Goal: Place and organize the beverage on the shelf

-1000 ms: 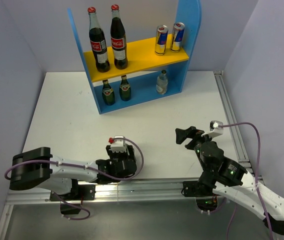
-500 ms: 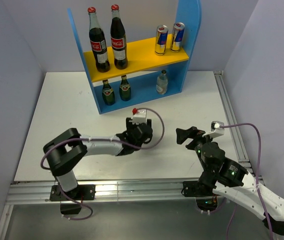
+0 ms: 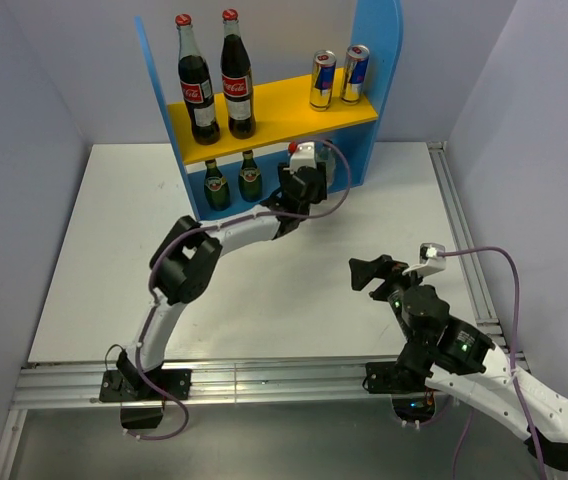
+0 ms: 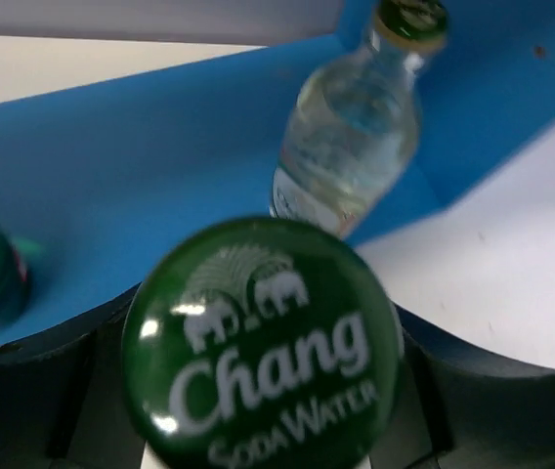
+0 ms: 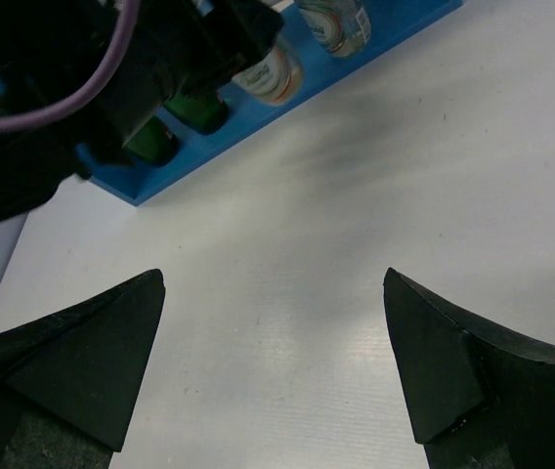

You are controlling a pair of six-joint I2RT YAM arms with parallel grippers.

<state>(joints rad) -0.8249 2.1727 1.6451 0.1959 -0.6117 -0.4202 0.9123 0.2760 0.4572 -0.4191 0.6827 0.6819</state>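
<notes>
- As the left claw [image 3: 306, 184] grips a green-capped bottle [image 4: 258, 342] at the shelf's [image 3: 376, 60] lower level, placing is under way.
- Next: set it upright beside the clear bottle [image 4: 348, 147], then release.
- Right claw [image 5: 274, 293] gapes, idle.

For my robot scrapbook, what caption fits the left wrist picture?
Left hand holds a green-capped bottle in front of the clear bottle on the blue shelf.
</notes>
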